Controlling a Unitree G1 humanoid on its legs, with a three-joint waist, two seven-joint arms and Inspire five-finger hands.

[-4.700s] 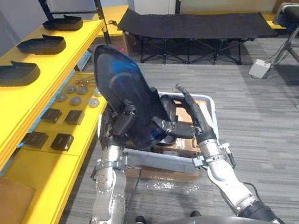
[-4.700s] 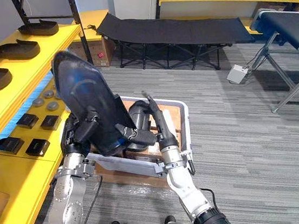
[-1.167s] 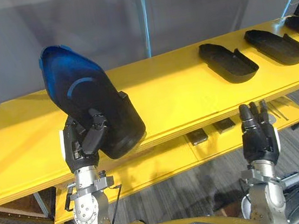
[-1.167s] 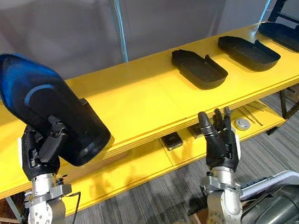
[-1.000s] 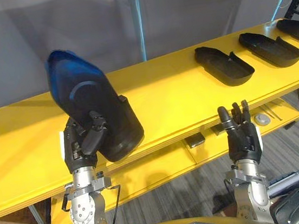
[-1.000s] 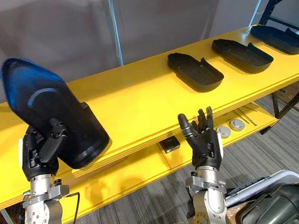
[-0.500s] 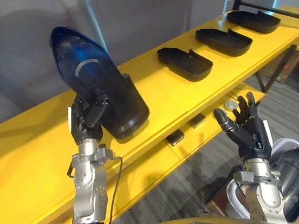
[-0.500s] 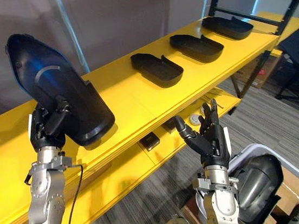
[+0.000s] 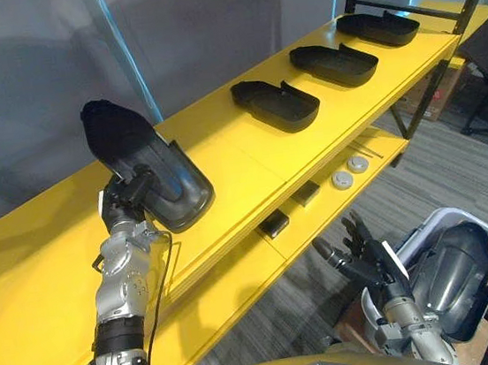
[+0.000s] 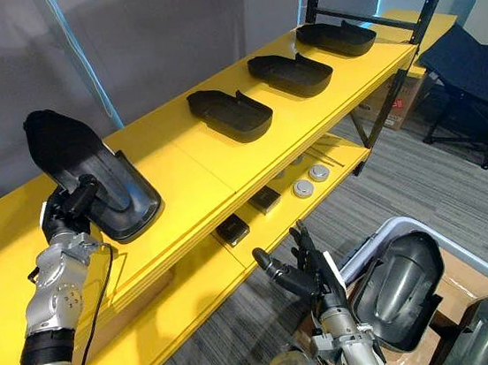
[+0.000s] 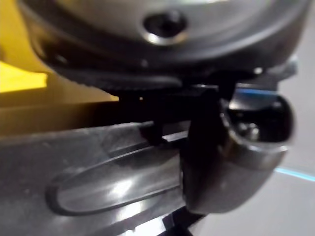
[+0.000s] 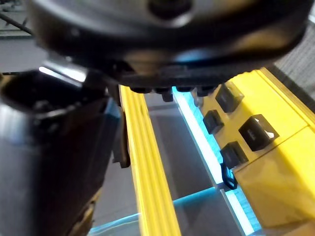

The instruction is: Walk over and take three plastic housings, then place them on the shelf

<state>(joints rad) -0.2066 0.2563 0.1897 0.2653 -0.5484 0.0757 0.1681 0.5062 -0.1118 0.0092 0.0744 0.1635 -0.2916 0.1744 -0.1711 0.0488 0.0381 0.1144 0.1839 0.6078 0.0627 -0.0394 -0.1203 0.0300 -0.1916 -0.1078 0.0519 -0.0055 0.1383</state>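
Half a second ago the plastic housing (image 9: pixel 145 163) stood steeply on end above the left hand (image 9: pixel 124 200). Now it is tipped back and held open side up over the yellow top shelf (image 9: pixel 241 160), wide end toward the shelf's front edge and narrow end toward the wall. The left hand keeps its fingers and thumb curled round the housing's left long side, about midway between the wide and narrow ends. The right hand (image 9: pixel 367 263), raised before, now sits lower beside the bin (image 9: pixel 420 227), fingers spread and holding nothing, well apart from that housing. Three other housings (image 9: pixel 275 105) lie in a row farther along the same shelf.
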